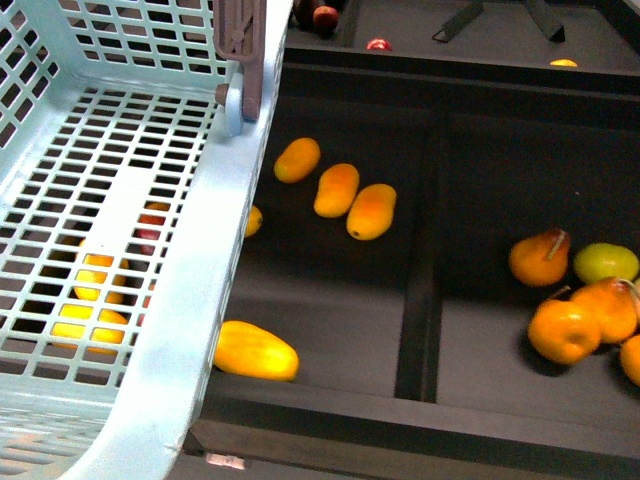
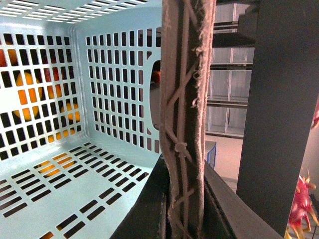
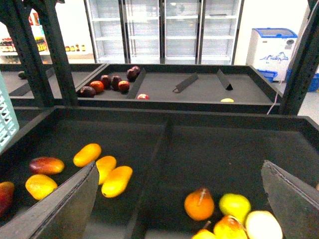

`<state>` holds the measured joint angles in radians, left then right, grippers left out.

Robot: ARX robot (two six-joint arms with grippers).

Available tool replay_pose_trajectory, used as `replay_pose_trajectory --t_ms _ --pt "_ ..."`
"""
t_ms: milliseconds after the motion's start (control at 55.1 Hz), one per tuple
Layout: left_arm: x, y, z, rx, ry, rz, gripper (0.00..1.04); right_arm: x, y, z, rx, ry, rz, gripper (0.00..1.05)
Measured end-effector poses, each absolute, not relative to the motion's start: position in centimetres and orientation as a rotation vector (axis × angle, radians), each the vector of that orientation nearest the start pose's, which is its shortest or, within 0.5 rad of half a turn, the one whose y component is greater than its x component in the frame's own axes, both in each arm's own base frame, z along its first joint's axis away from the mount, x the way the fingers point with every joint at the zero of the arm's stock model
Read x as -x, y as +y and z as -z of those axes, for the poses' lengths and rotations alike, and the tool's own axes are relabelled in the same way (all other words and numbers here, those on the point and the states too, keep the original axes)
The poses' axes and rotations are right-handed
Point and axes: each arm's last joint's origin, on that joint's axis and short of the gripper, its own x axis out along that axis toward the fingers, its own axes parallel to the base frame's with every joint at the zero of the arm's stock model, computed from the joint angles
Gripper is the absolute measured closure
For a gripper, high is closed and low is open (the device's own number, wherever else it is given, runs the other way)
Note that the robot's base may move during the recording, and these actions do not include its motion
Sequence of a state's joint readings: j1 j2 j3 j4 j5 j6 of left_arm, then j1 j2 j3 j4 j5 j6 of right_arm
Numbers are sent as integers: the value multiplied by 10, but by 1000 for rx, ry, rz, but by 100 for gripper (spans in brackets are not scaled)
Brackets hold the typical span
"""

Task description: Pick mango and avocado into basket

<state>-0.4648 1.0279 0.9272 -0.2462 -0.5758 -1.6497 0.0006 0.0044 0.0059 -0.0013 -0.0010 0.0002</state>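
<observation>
The pale teal basket fills the left of the front view, held up over the left bin of the fruit stand; its lattice floor is bare inside. My left gripper is shut on the basket's brown handle. A dark red and orange mango lies in the left bin beside the yellow fruits; from the front the basket mostly hides it. My right gripper is open with nothing between its fingers, high over the divider between the two bins. The avocado is out of view.
Yellow-orange oval fruits lie in the left bin, one near the front wall. Orange pears and a yellow-green fruit lie in the front part of the right bin. A black divider separates them. Dark red fruits sit on the far stand.
</observation>
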Motion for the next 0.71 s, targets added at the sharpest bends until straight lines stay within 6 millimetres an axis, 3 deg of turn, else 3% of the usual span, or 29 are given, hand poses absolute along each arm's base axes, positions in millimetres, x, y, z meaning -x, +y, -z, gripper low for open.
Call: replay_pose_trajectory --t_ms 707 --pt "-204 -85 -333 1462 136 -326 93 -98 0 -165 0 2 -1 8"
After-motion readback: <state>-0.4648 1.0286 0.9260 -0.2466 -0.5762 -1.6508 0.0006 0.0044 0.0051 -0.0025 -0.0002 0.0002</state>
